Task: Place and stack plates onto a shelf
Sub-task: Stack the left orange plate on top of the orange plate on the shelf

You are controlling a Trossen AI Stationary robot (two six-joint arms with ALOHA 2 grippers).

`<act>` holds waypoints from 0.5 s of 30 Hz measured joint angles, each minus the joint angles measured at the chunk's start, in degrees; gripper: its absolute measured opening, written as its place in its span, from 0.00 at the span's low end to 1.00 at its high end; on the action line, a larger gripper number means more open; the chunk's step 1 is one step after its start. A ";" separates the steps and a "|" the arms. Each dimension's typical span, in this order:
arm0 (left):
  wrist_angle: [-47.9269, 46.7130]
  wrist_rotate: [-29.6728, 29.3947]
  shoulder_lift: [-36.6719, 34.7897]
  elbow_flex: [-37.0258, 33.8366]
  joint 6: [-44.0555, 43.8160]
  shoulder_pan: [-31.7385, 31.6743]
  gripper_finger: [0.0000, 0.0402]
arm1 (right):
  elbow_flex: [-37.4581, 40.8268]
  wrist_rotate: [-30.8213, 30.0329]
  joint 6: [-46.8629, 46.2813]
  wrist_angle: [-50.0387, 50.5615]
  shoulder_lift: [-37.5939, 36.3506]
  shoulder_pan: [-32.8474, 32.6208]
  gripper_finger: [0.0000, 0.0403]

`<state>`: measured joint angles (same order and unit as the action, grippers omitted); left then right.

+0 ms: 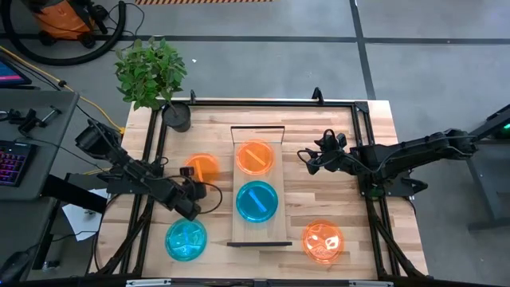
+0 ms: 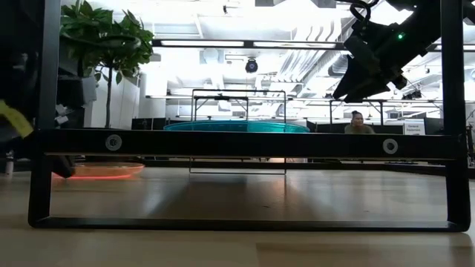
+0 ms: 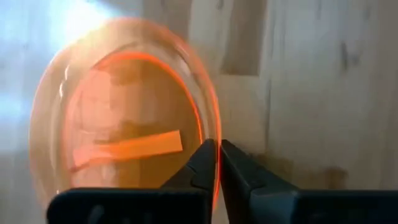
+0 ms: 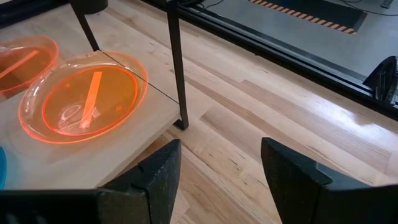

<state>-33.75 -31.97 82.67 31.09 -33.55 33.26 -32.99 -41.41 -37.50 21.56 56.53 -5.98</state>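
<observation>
left jaws (image 3: 217, 165) clenched on thin rim of orange plate (image 3: 124, 124), which sits on surface left of shelf (image 1: 239, 231). right jaws (image 4: 221, 165) wide, released, hovering beside shelf's right edge. risk imo: edge-only pinch, slick plastic could slip or tilt on lift, or clip shelf rail. no readable labels or writing.

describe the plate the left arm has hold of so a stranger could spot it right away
Start at the potted plant at the table's far left corner, then come toward the near edge. The orange plate lies on the bare tabletop just left of the shelf. Only this plate has a rim pinched by the left tool.
</observation>
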 joint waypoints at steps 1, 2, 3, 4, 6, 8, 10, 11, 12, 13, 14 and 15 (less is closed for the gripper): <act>-1.71 1.15 0.00 1.48 0.99 0.00 0.01 | 0.00 0.00 0.00 -0.02 0.00 -0.02 0.51; -3.28 2.40 -0.03 3.19 2.11 0.03 0.01 | 0.00 0.00 0.00 0.00 0.00 -0.02 0.51; -5.03 3.47 -0.04 4.88 3.13 0.09 0.01 | 0.00 0.00 -0.02 -0.02 0.00 -0.02 0.51; -7.35 4.49 -0.04 6.60 4.07 0.25 0.01 | 0.00 0.00 0.00 -0.02 0.00 -0.04 0.51; -12.16 5.05 -0.04 10.08 5.12 0.84 0.00 | 0.00 0.00 0.00 -0.02 0.02 -0.04 0.51; -16.17 3.90 -0.06 14.33 6.09 1.57 0.00 | 0.00 0.00 0.00 -0.02 0.02 -0.04 0.51; -19.93 0.81 -0.10 18.10 7.16 2.45 0.00 | 0.00 0.02 0.00 -0.02 0.02 -0.04 0.51; -20.86 -1.38 -0.10 19.62 8.11 2.86 0.00 | 0.00 0.00 0.01 -0.02 0.02 -0.04 0.51; -20.80 -3.78 -0.10 21.01 9.40 3.18 0.00 | 0.00 0.00 0.24 -0.02 0.02 -0.04 0.51; -19.99 -6.32 -0.11 22.24 11.26 3.39 0.00 | 0.00 0.00 0.26 -0.02 0.02 -0.04 0.51; -18.92 -8.65 -0.13 23.03 13.61 3.38 0.00 | 0.00 -0.10 0.28 -0.02 0.02 -0.04 0.51; -17.68 -10.58 -0.13 23.42 16.37 3.04 0.00 | 0.00 -0.24 0.28 -0.02 0.02 -0.04 0.51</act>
<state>-51.43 -42.55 82.54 54.51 -17.18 36.31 -32.99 -41.65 -37.21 21.54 56.55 -6.02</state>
